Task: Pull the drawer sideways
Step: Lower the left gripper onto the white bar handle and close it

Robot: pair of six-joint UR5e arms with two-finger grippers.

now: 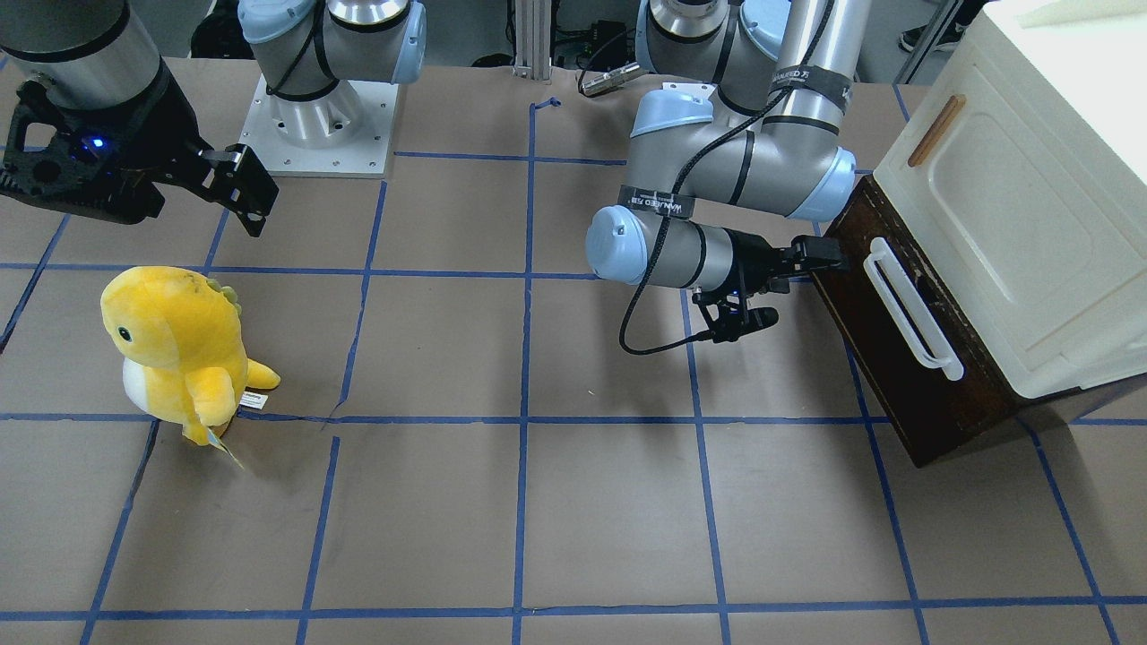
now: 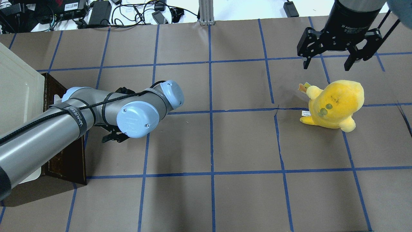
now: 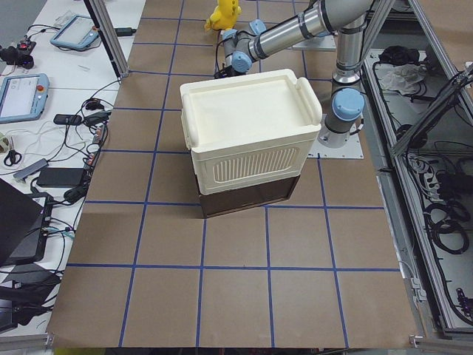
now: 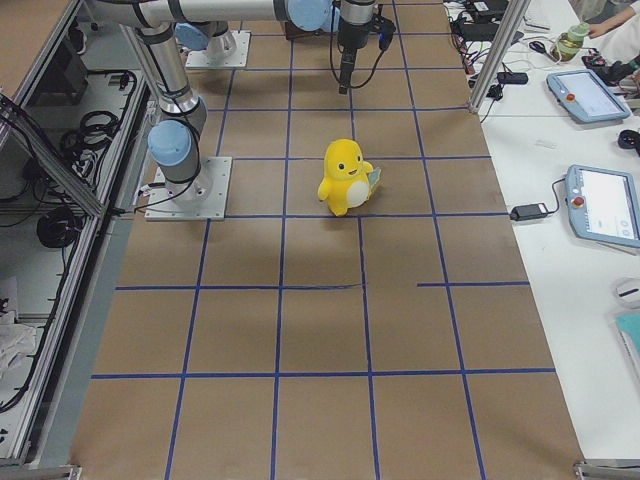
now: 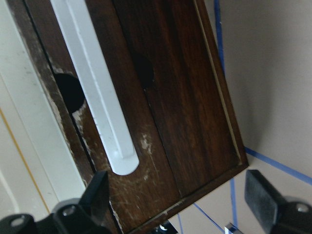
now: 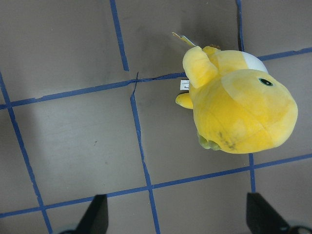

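While my left gripper (image 5: 178, 200) points at the drawer (image 1: 896, 385), its two fingers stand wide apart with nothing held between them. Straight ahead of it, close up, is the drawer's dark brown wooden front. The rounded end of the white bar handle (image 5: 105, 112) sits just beyond one fingertip, and the front's corner falls in the gap between my fingers. Whether either finger touches the wood I cannot tell. Beyond the handle from my hand, the cream cabinet (image 1: 1013, 206) rests on top of the drawer. My right gripper (image 2: 325, 66) hangs over the table (image 1: 609, 502), well apart from the drawer, with its jaws spread and empty. Below it and a little ahead stands a yellow plush toy (image 2: 334, 103), clear of both fingers.
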